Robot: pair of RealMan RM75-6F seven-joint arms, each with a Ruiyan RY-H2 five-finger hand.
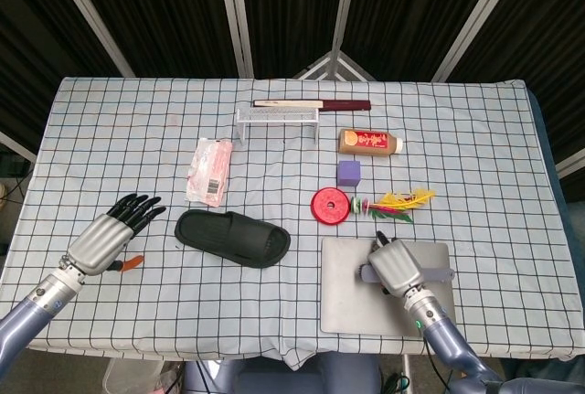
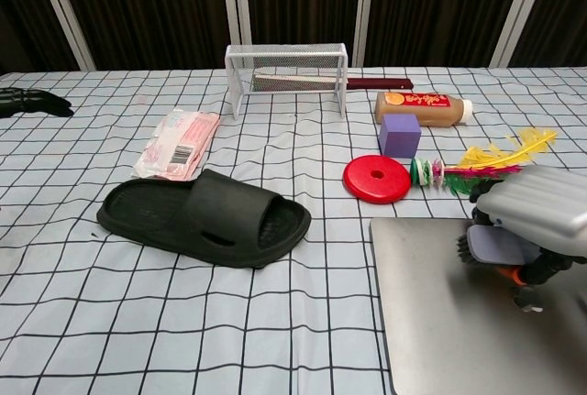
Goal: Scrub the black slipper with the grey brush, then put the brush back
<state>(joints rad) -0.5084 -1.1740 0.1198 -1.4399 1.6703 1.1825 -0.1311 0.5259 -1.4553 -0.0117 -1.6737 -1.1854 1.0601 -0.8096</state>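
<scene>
Chest view showed the grey brush (image 2: 491, 245) best: a lavender-grey block with a fringe of dark bristles along its left edge and an orange bit showing beneath it, raised just above the grey laptop (image 2: 440, 322) at the table's front right. My right hand (image 2: 537, 221) was curled over it from above, dark fingers wrapped under the block and holding it; how tightly, I could not tell, the silver back of the hand hid most of the grip. In the head view the same hand (image 1: 395, 264) sat over the laptop's upper middle part, with the brush's pale handle (image 1: 439, 274) poking out to the right of it. The black slipper (image 1: 232, 237) lay flat on the checked cloth (image 1: 137, 138) left of the laptop and well apart from the brush, toe end toward the laptop, open strap visible, nothing touching it. My left hand (image 1: 110, 232) hovered near the table's left edge, well clear of the slipper, black fingers stretched out and slightly fanned, holding nothing; a small orange piece (image 1: 132, 260) showed just under it. In the chest view only those dark fingertips (image 2: 27, 100) reached in at the far left.
</scene>
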